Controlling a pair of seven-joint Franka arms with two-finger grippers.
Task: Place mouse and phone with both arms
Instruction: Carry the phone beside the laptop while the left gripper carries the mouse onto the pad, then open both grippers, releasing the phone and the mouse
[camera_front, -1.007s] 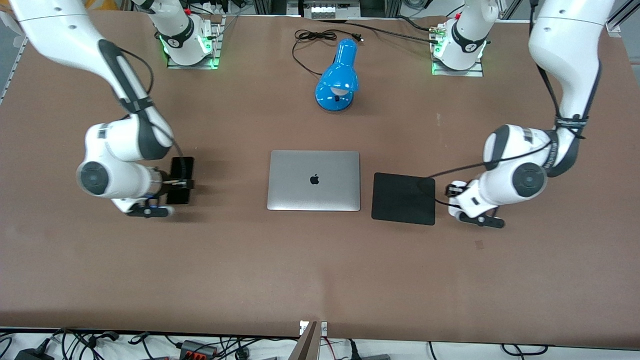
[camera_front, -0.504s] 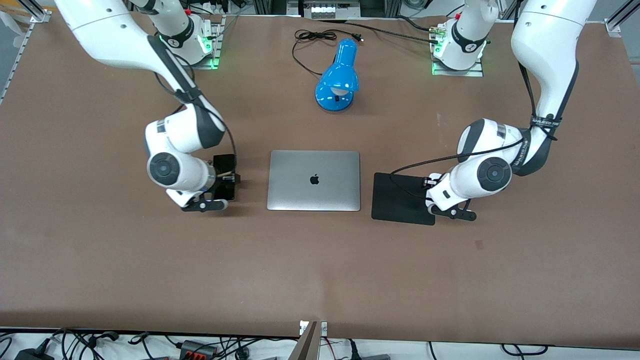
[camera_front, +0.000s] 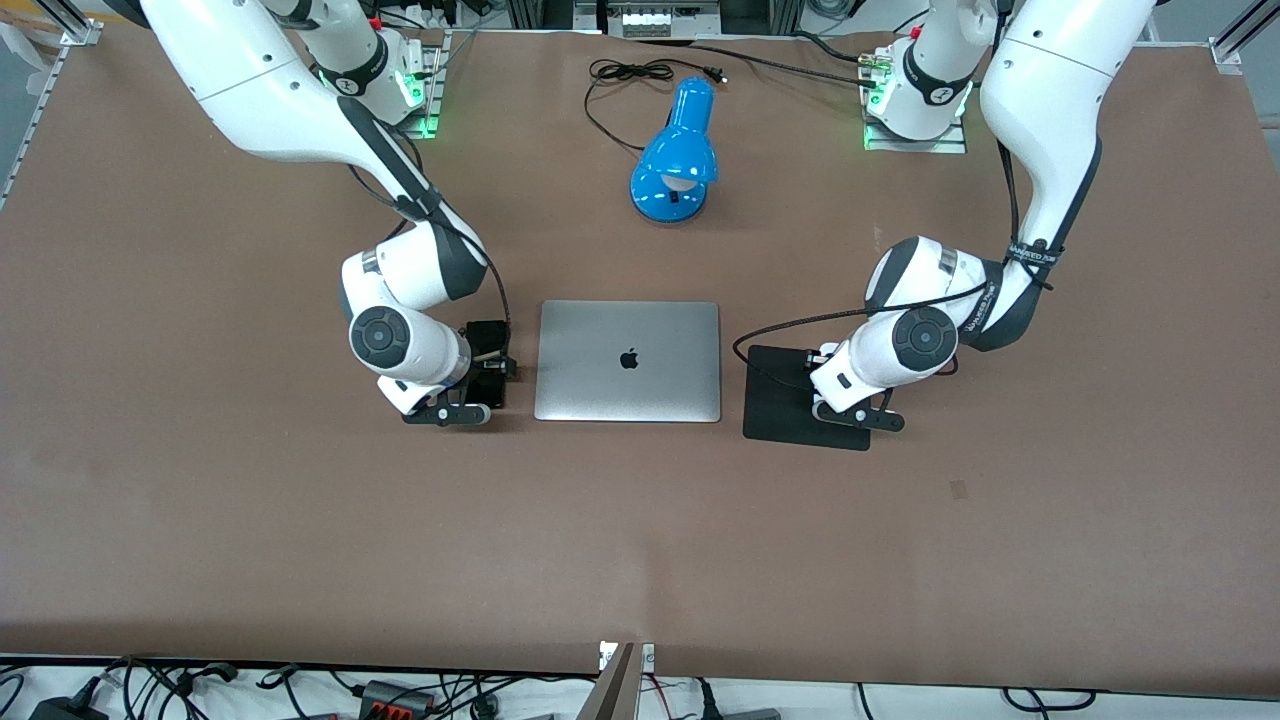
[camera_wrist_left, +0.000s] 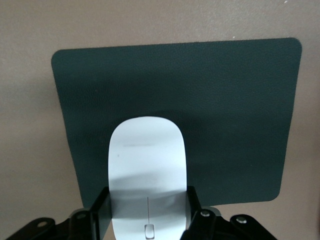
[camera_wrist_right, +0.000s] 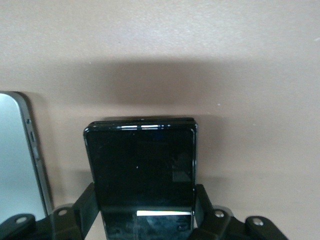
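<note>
**Both items gripped, nearing set-down**

The left gripper (camera_wrist_left: 146, 220) is clamping the mouse (camera_wrist_left: 146, 172) by its smooth, light flanks over the mouse pad (camera_wrist_left: 240, 115). The right gripper (camera_wrist_right: 144, 212) is pinching the phone (camera_wrist_right: 141, 172), glossy, rigid and breakable, by its long edges beside the laptop (camera_front: 628, 360).

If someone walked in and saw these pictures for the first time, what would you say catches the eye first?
Two white arms close in on a closed silver laptop at the table's middle. The right gripper holds the black phone beside the laptop, toward the right arm's end. The left gripper holds the white mouse over the black pad on the laptop's left-arm side. A bright blue lamp lies farther from the camera than the laptop.
</note>
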